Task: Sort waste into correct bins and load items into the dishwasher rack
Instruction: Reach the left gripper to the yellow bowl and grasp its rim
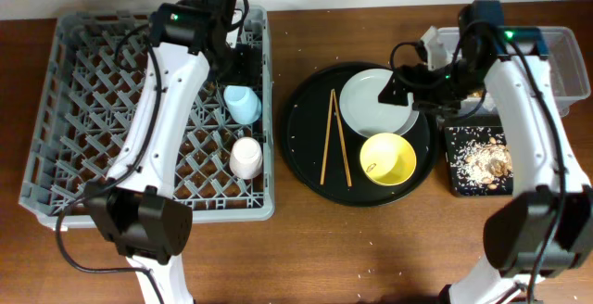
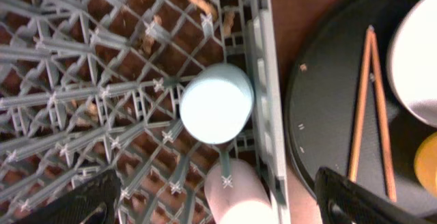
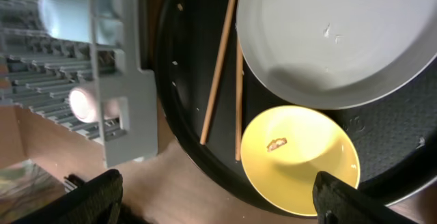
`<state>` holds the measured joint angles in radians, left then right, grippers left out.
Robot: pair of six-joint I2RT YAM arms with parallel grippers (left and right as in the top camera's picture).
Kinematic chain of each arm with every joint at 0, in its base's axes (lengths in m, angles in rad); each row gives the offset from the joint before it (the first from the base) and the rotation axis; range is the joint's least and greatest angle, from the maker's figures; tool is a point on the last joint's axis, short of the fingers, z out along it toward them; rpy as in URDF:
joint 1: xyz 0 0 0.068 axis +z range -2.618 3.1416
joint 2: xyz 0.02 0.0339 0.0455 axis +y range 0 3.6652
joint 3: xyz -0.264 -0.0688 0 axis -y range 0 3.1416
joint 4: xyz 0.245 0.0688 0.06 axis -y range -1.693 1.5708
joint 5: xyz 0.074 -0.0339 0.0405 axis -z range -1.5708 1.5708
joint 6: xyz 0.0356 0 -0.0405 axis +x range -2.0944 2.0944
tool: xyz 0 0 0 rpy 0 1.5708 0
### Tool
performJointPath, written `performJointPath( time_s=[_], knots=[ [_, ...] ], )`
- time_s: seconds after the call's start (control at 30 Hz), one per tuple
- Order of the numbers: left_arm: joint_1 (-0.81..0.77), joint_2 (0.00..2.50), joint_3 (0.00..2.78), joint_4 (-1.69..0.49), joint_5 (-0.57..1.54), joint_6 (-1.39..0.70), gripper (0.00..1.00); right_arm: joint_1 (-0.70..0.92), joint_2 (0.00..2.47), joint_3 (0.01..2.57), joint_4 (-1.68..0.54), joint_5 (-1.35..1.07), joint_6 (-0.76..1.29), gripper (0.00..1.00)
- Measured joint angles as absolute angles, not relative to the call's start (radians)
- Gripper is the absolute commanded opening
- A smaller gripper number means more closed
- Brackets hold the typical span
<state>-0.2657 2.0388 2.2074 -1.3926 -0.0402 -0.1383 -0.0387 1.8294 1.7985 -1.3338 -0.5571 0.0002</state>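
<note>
Slippage at the plate (image 1: pixel 371 100) looks the likeliest trouble. It lies flat on the round black tray (image 1: pixel 306 170) in the middle of the table, its rim low and smooth, and the right gripper (image 3: pixel 218 183) hovers over it with jaws spread wide and nothing between them. A two-finger pinch on so thin an edge could skate off, or tip the plate onto the yellow bowl (image 1: pixel 387 158) just beside it toward the near edge. The chopsticks (image 1: pixel 334 137) run close along the plate's left rim, so a dragged plate might roll them off the tray. A crumb (image 3: pixel 276 143) sits in the bowl; racking it unemptied would carry waste into the dishwasher rack (image 1: pixel 83 109) at the left edge instead of the black rectangular tray (image 1: pixel 456 188) near the right edge, where scraps lie. The left gripper (image 2: pixel 217 176) is likewise released and empty above the light blue cup (image 2: pixel 216 103), which stands at the rack's right side next to the pinkish-white cup (image 2: pixel 235 193). A careless descent could topple either.
</note>
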Motion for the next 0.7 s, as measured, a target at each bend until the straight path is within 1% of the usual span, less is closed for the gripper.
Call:
performJointPath(
  time_s=[0.03,0.17,0.27,0.3,0.37,0.4,0.47,0.5,0.57,0.67,0.7],
  knots=[
    [-0.27,2.039,2.238,-1.427,-0.032,-0.138,0.89,-0.039,1.803,1.83,-1.367,-0.544,0.0,0.9],
    [-0.313,2.038,2.281,-1.452,0.01,-0.138,0.89,-0.039,1.658,1.903,-1.457,-0.433,0.021,0.9],
    [-0.389,2.039,2.281,-1.451,0.053,-0.138,0.89,-0.039,1.546,1.908,-1.53,-0.27,0.084,0.91],
    [-0.416,2.038,2.281,-1.451,0.057,-0.138,0.89,-0.039,1.53,1.909,-1.553,-0.231,0.102,0.99],
    [-0.493,2.038,2.281,-1.442,0.072,-0.139,0.89,-0.039,1.527,1.909,-1.575,-0.179,0.127,0.98],
    [-0.509,2.038,2.281,-1.435,0.072,-0.15,0.82,-0.039,1.53,1.909,-1.579,-0.17,0.131,0.99],
    [-0.536,2.038,2.281,-1.423,0.073,-0.191,0.79,-0.039,1.536,1.909,-1.58,-0.155,0.134,0.99],
    [-0.551,2.038,2.281,-1.423,0.076,-0.225,0.75,-0.042,1.539,1.909,-1.576,-0.146,0.137,0.96],
    [-0.569,2.041,2.28,-1.415,0.075,-0.283,0.7,-0.061,1.54,1.909,-1.564,-0.145,0.161,0.96],
    [-0.652,2.091,2.243,-1.344,0.076,-0.374,0.64,-0.176,1.54,1.909,-1.563,-0.134,0.184,0.97],
    [-0.672,2.115,2.235,-1.333,0.078,-0.386,0.61,-0.21,1.54,1.909,-1.57,-0.13,0.184,0.96]
  ],
)
